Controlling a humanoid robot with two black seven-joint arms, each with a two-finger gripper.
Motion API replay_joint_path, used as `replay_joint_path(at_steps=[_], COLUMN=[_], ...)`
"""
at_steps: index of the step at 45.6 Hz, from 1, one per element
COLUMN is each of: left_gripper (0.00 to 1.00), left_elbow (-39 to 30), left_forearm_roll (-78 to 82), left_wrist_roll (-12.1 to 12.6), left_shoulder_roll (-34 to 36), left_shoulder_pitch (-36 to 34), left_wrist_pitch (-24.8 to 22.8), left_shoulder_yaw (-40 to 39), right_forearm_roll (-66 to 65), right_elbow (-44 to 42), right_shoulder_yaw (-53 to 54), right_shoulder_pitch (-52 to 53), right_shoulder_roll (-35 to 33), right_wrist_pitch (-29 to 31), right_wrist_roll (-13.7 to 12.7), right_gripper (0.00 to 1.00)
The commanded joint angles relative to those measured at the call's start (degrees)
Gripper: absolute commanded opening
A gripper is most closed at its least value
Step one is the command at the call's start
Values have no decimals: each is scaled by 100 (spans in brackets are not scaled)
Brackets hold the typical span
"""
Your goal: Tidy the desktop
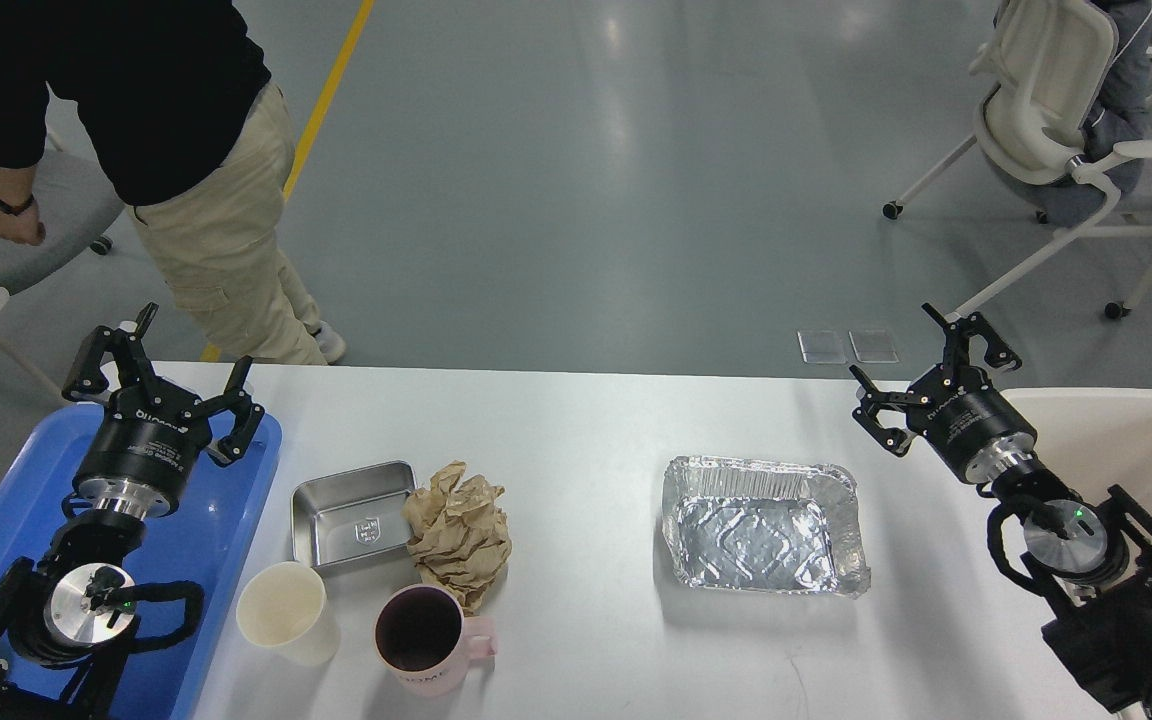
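White smooth tabletop (586, 420) carries crinkled foil tray (764, 525), steel dish (353, 514), crumpled brown paper (460, 530). Left pincer (168, 375) and right pincer (926, 365) both spread wide, empty.

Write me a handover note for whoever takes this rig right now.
Left end effector: open, empty, above the blue plastic tray.
Right end effector: open, empty, beside the cream-coloured bin.
On the white desktop: small steel tray, crumpled brown paper, white paper cup, pink mug, foil container.
Done: nothing visibly put away.
Left: all five items.
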Motion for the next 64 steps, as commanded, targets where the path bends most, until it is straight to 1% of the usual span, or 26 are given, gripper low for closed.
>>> replay_joint_path(at_steps=[1, 6, 9, 15, 17, 21, 34, 36, 41, 47, 50, 52, 55, 64], left_gripper=[97, 97, 97, 97, 97, 97, 97, 97, 97, 97, 97, 97, 97, 97], left_elbow=[-4, 5, 14, 93, 111, 111, 120, 120, 120, 111, 111, 102, 76, -12], left_forearm_roll=[0, 0, -17, -131, -123, -131, -131, -140, -140, -131, -131, -131, -131, -114], left_wrist_roll=[36, 89, 45, 71, 45, 80, 45, 80, 53, 80, 97, 62, 62, 80], left_shoulder_roll=[29, 55, 29, 46, 64, 64, 29, 29, 20, 55, 64, 55, 73, 477], left_shoulder_pitch=[0, -9, -9, -53, -70, -62, -18, -26, 0, 0, -9, -9, 0, -18], left_wrist_pitch=[-1, 8, 34, 34, 61, 61, 43, 61, 61, 70, 96, 131, 306, 526], left_shoulder_yaw=[4, -13, -75, -49, 13, 13, -75, -66, -66, 13, 22, 22, 83, 628], right_forearm_roll=[0, 0, 0, 0, 0, 0, -9, -9, -9, -9, -9, -9, -9, -9], right_elbow=[-6, -6, -6, -15, -15, -24, -32, -32, -32, -32, -32, -32, -41, -50], right_shoulder_yaw=[5, -4, -12, -12, -12, -12, -12, -12, -12, -21, -21, -21, -21, -21], right_shoulder_pitch=[0, 0, -9, -61, -61, -61, -44, -44, -53, -61, -61, -61, -61, -70], right_shoulder_roll=[0, 9, 17, 79, 79, 88, 149, 149, 158, 167, 175, 176, 176, 176], right_wrist_pitch=[2, 2, 2, 11, 11, 11, -6, -6, -6, -6, -6, -6, -6, 2], right_wrist_roll=[-1, -1, 7, 7, 7, 7, 7, 7, 7, 7, 7, 7, 7, 7], right_gripper=[100, 100, 100, 100, 100, 100, 100, 100, 100, 100, 100, 100, 100, 100])
